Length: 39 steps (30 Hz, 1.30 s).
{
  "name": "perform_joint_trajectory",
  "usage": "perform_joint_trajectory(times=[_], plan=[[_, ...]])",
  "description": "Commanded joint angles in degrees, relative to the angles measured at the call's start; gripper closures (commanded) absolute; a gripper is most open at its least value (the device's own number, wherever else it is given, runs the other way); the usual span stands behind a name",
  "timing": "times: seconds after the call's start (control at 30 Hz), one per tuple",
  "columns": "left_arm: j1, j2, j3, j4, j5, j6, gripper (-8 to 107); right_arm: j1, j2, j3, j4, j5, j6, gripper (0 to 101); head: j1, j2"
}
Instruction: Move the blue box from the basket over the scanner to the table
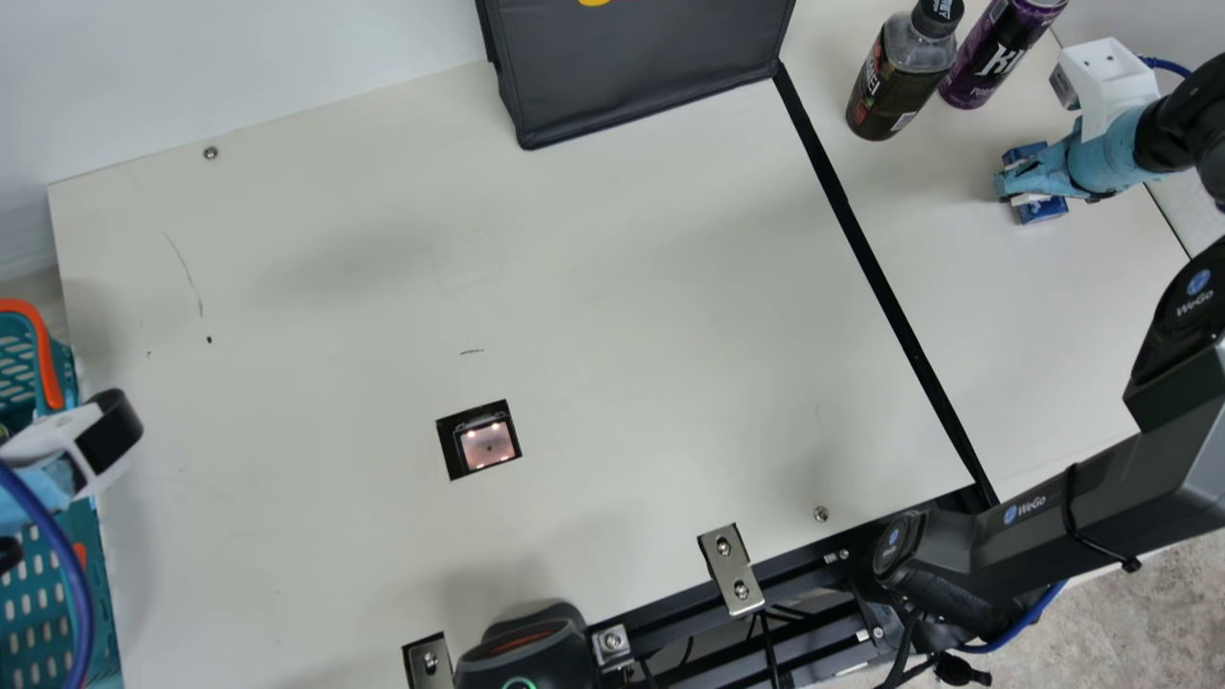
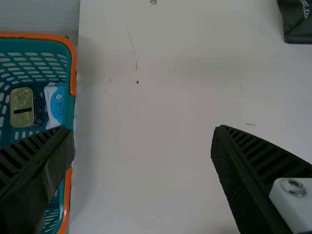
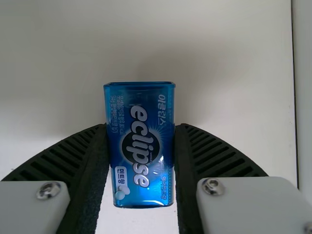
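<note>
Blue box (image 3: pixel 141 161) sat clamped between fingers of right hand (image 1: pixel 1016 184), over tabletop (image 1: pixel 995 316); could not tell if box touched it. Near that hand: dark bottle (image 1: pixel 890 91) and purple container (image 1: pixel 986 62), side by side. Farther from it: black bag (image 1: pixel 641 77), then lit window (image 1: pixel 488 445) in tabletop. Farthest: left hand (image 1: pixel 33 488), released, fingers wide apart, by teal basket (image 2: pixel 72 68) holding tin (image 2: pixel 22 107) and blue-white packet (image 2: pixel 55 105).

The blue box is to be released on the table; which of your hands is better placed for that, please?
Probably the right hand: it grips the blue box, while the left hand is open and empty near the basket.
</note>
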Motion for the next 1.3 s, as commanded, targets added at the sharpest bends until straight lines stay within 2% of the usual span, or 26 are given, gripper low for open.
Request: perform_joint_trajectory(times=[0.0, 0.07, 0.17, 0.37, 0.53, 0.67, 1.0, 1.27], plan=[[0.0, 0.0, 0.0, 0.0, 0.0, 0.0, 9, 0.06, 0.09, 0.12, -0.19, -0.23, 0.29, 45, -1.75, -0.13], [0.0, 0.0, 0.0, 0.0, 0.0, 0.0, 9, 0.12, 0.21, 0.29, -0.39, -0.52, 0.52, 54, -1.75, -0.13], [0.0, 0.0, 0.0, 0.0, 0.0, 0.0, 9, 0.24, 0.33, 0.58, -0.67, -0.95, 0.9, 54, -1.75, -0.13], [0.0, 0.0, 0.0, 0.0, 0.0, 0.0, 9, 0.33, -0.53, 0.52, -0.36, -1.16, 1.76, 34, -1.75, -0.13], [0.0, 0.0, 0.0, 0.0, 0.0, 0.0, 9, 0.7, -4.14, -0.52, -0.21, 0.5, 4.04, 18, -1.75, -0.13], [0.0, 0.0, 0.0, 0.0, 0.0, 0.0, 9, 1.52, -8.5, -1.73, -0.99, 2.87, 7.02, 6, -1.75, -0.13], [0.0, 0.0, 0.0, 0.0, 0.0, 0.0, 9, 6.28, -20.92, -5.82, -4.32, 10.75, 16.63, 6, -1.75, -0.13], [0.0, 0.0, 0.0, 0.0, 0.0, 0.0, 9, 14.96, -30.78, -8.28, -8.0, 17.18, 26.53, 6, -1.75, -0.13]])
